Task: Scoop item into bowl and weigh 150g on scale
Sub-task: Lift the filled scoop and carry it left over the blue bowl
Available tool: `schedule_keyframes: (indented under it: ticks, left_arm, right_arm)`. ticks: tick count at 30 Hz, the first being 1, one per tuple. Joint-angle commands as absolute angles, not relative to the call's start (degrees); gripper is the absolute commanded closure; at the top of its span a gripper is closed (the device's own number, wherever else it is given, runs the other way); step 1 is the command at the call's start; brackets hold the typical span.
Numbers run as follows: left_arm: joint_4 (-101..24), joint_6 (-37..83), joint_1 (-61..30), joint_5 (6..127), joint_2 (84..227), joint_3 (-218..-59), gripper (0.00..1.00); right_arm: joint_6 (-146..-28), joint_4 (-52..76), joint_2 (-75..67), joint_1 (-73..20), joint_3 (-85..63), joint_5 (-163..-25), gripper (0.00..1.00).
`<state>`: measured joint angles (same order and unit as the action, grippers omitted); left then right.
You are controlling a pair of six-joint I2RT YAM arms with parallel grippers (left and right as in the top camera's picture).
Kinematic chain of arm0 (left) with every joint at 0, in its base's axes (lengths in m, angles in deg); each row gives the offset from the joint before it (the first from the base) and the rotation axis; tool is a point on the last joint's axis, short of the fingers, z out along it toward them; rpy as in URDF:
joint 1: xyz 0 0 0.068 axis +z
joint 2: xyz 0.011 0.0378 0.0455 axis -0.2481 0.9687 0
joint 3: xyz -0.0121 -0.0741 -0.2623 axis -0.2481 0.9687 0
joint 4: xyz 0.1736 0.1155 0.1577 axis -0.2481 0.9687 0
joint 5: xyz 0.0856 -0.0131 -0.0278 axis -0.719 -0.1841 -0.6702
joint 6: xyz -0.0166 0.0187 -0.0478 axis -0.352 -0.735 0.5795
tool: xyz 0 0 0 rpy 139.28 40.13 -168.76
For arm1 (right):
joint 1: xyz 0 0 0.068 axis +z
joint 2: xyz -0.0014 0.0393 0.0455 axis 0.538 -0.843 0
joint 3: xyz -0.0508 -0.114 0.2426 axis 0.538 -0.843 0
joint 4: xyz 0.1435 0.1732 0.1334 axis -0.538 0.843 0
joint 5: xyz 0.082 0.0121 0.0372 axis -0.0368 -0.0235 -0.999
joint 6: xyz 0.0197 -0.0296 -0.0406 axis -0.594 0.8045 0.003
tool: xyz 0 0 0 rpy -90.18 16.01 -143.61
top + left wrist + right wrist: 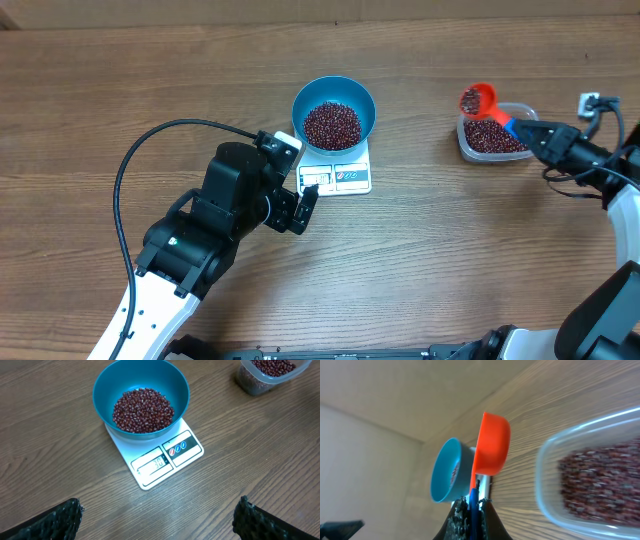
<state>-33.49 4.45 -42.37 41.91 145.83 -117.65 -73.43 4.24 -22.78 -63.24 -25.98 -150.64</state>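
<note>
Beans (331,124) in bowl (362,100) on scale (345,177); right gripper (530,135) pinches loaded scoop (478,99) by tub (463,150); left gripper (157,510) spread; target likely unmet.

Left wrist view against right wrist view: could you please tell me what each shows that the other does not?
Only the left wrist view shows the display and label strip of the scale, and the open left gripper, its fingers at the bottom corners. Only the right wrist view shows the orange scoop, seen from beneath, its blue handle clamped in the shut right gripper. Both show the blue bowl, the clear tub of beans and the wooden table.
</note>
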Motion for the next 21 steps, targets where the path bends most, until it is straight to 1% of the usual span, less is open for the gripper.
schedule_keyframes:
  ticks: [1,6,14,21]
  left_arm:
    - [-33.66,4.97,-42.09,42.54,146.05,-117.57,0.01]
    - [-33.64,4.97,-42.09,42.56,146.05,-117.57,0.00]
    - [-33.64,4.97,-42.09,42.56,146.05,-117.57,0.00]
    - [-33.64,4.97,-42.09,42.56,146.05,-117.57,0.01]
  right_arm:
    - [-73.65,3.76,-22.85,-60.10,-24.85,-153.33,0.96]
    - [-74.07,2.78,-22.85,-55.38,-24.85,-153.28,0.96]
    - [-82.00,-6.19,-22.85,-48.71,-24.85,-153.06,0.96]
    - [-82.20,-7.98,-22.85,-44.01,-24.85,-150.88,0.96]
